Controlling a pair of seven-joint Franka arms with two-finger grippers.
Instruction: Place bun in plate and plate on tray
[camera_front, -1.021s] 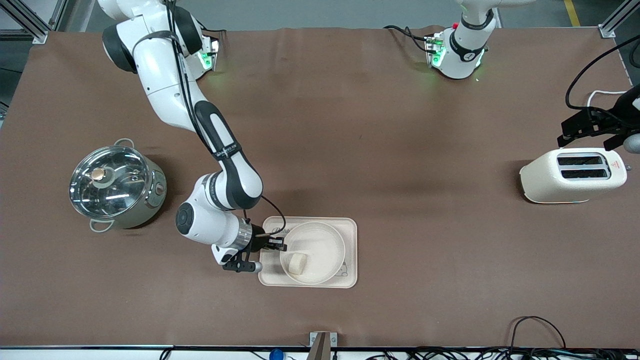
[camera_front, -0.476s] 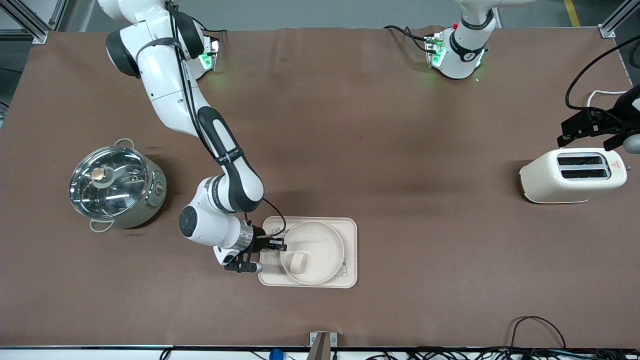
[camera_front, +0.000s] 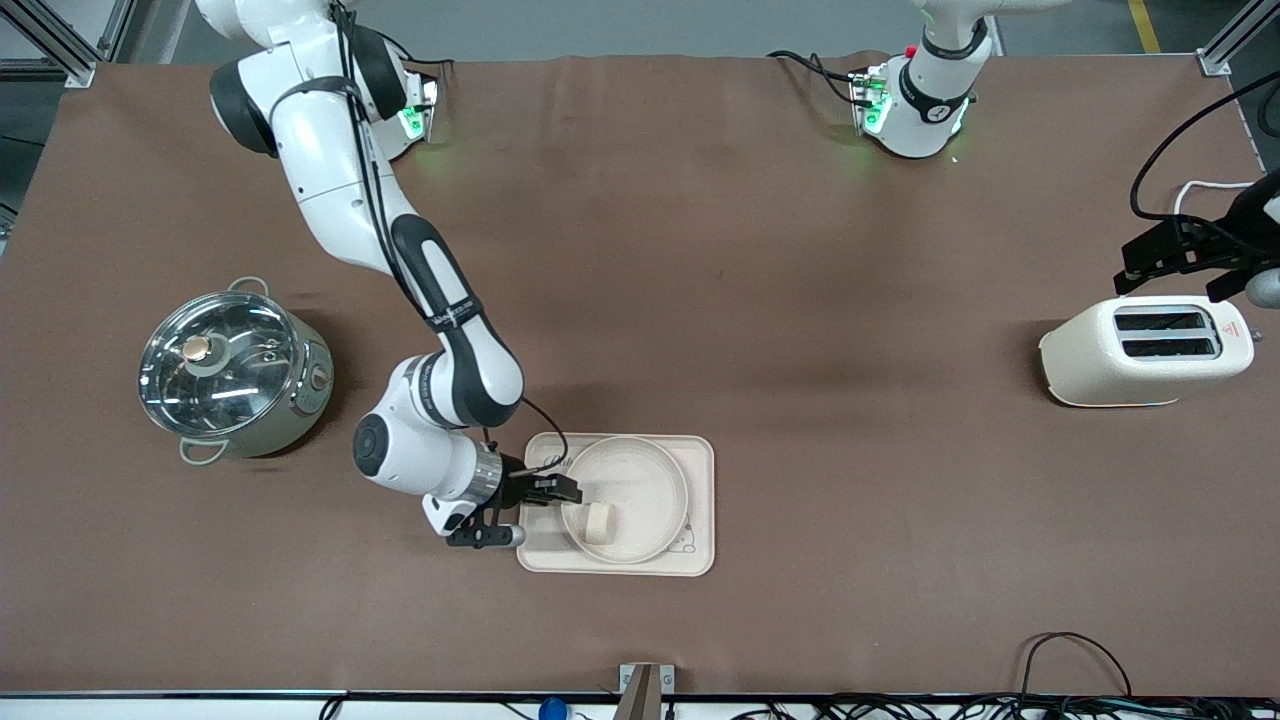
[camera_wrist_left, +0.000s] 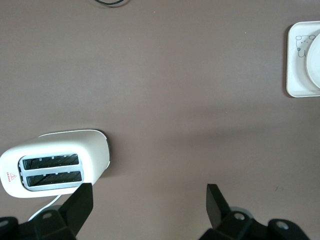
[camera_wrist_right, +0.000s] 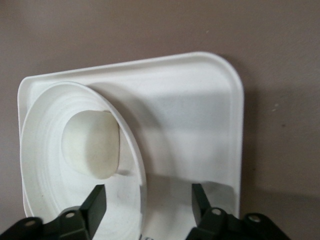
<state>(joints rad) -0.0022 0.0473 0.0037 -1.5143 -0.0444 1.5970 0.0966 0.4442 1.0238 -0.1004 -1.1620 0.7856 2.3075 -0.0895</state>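
Looks like the closing step: bun (camera_front: 598, 522) in the plate (camera_front: 660, 470), plate on the tray (camera_front: 702, 520), tray on the desk (camera_front: 800, 300) on the side near the front camera, nearer the right arm's end than the left's. Shows the bun lying toward the rim on the right gripper's side, well inside the raised edge. Has the right gripper (camera_front: 566, 491) low at that same edge of the plate, jaws spread and gripping nothing. From the right wrist view, puts one finger (camera_wrist_right: 95, 202) over the plate's floor near the bun (camera_wrist_right: 92, 145) and the other (camera_wrist_right: 198, 200) over bare tray (camera_wrist_right: 200, 125), with the plate's rim (camera_wrist_right: 135, 165) running between them and touching neither, as far as can be told. Reads therefore as a release of the plate, with both placements apparently done. Calls next for a clean withdrawal: up first, so that neither finger hooks the rim, then away toward the right arm's base, without nudging the plate off its seat or tipping the bun. Keeps the left gripper (camera_wrist_left: 147, 210) waiting in the air above bare desk beside the toaster (camera_front: 1145, 350) at the left arm's end, jaws wide apart and empty. Leaves the lidded pot (camera_front: 230, 375) at the right arm's end, well apart from the tray and out of play.
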